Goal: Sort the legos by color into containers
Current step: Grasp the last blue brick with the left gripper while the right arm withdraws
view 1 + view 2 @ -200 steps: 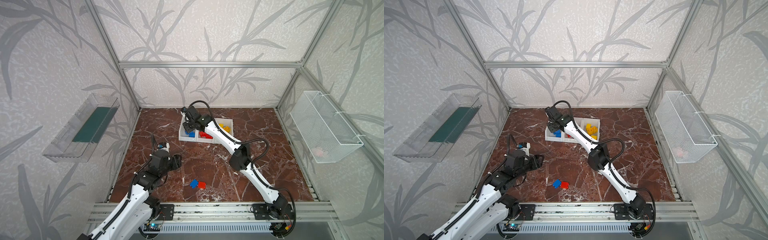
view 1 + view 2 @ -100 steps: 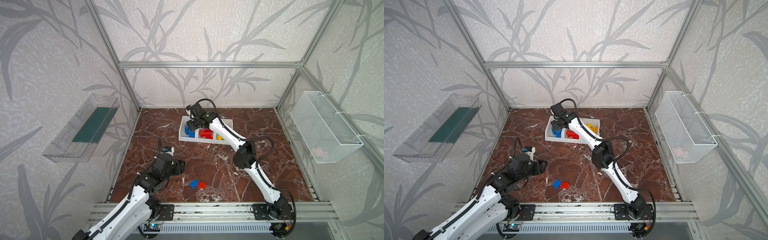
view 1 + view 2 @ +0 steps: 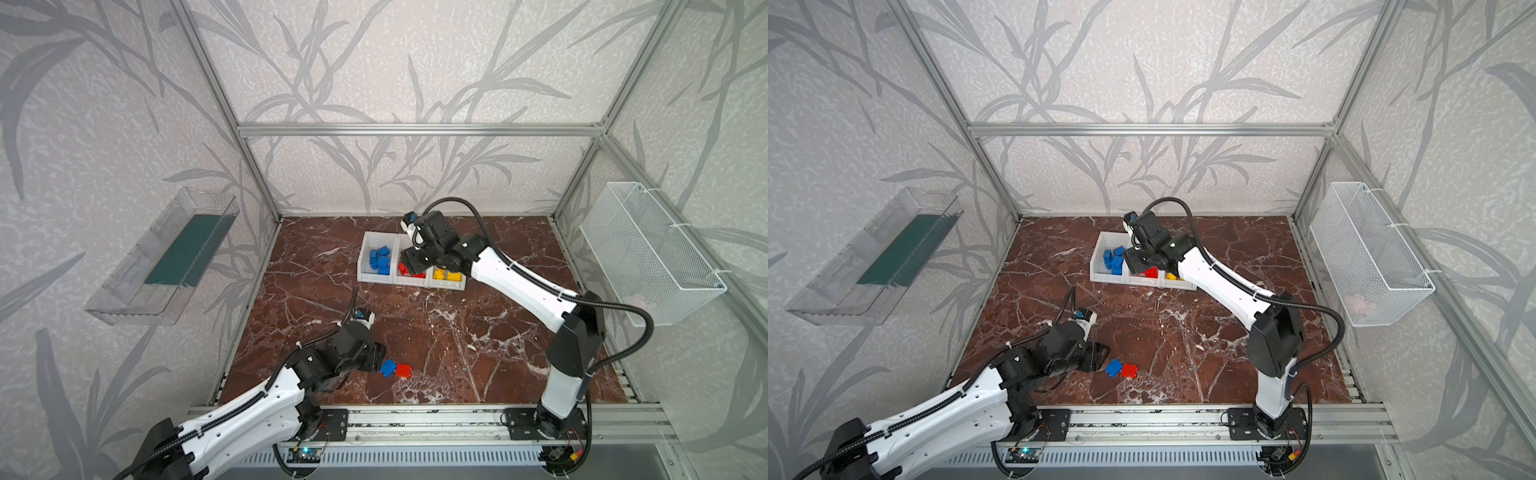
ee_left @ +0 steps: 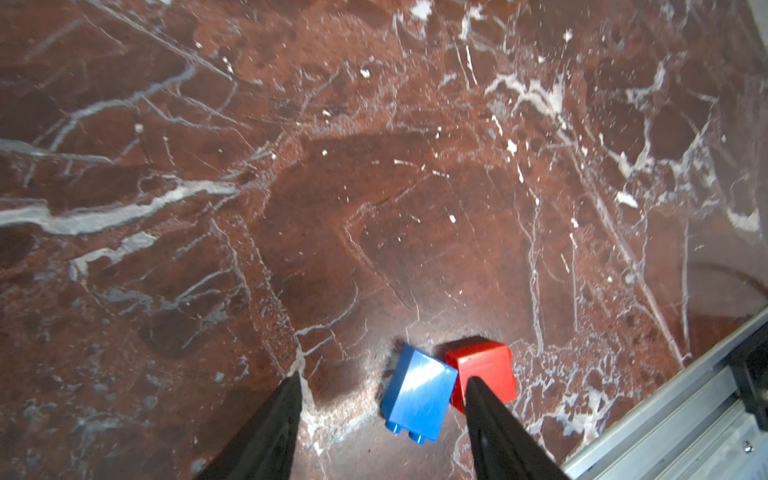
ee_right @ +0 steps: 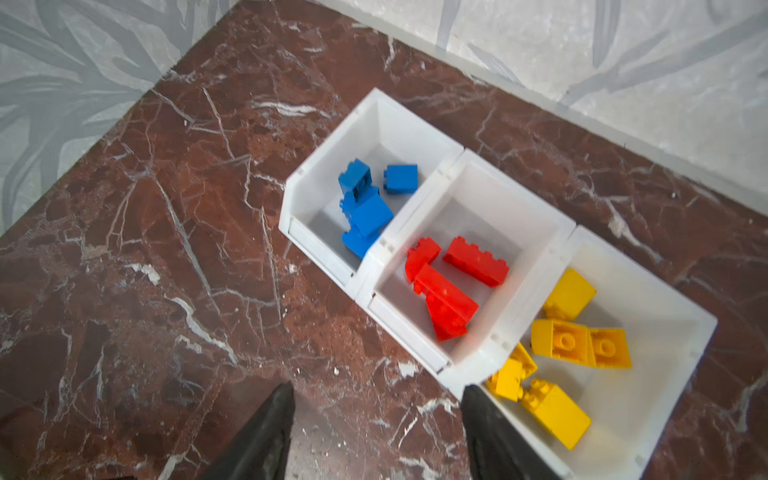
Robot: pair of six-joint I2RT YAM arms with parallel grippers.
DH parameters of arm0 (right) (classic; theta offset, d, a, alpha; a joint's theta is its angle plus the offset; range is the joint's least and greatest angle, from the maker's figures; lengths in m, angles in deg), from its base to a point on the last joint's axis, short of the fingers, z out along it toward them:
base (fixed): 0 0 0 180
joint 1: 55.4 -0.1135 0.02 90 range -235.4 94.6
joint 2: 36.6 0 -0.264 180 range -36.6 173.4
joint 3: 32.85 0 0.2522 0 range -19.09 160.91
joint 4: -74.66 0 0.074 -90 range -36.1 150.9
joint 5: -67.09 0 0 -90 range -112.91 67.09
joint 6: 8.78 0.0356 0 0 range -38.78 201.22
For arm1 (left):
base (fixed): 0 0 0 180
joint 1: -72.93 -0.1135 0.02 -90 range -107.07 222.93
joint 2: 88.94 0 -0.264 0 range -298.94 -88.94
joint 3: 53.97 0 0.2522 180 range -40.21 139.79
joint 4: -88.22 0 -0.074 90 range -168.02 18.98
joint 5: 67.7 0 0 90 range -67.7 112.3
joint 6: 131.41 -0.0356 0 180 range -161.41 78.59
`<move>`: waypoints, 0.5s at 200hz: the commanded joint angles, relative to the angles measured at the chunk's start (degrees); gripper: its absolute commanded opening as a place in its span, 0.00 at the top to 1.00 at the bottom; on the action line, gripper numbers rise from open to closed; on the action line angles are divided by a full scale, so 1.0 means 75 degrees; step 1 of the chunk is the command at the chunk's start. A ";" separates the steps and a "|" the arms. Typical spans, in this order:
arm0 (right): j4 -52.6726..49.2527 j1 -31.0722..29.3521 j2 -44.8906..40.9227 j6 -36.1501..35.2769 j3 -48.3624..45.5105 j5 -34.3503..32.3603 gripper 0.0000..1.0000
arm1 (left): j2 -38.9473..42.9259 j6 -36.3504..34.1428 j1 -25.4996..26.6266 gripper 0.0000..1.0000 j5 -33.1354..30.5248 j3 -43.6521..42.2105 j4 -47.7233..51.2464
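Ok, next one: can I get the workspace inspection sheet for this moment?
Surface: marble tabletop, no spills seen.
Job's things: three joined bins hold blue, red and yellow legos separately; blue brick and red brick lie loose, touching.
Clutter: nothing seen.
Grippers: left gripper open at the loose pair; right gripper open, empty, above the bins.
Cables: black cables loop along both arms, clear of bricks.
Surroundings: clear wall tray, wire basket.

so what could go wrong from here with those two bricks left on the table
1. The blue brick and red brick touch, and one finger of the open left gripper lines up on the red one, so closing may pinch or shove both.
2. The right gripper hangs open at the white bins; carrying a brick there could bring the arms together.
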 commanded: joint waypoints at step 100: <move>0.0600 0.0149 -0.3009 0.1052 -0.3859 -0.1227 0.34 | -0.1550 0.0109 0.1175 0.41 -0.0108 -0.0146 -0.0545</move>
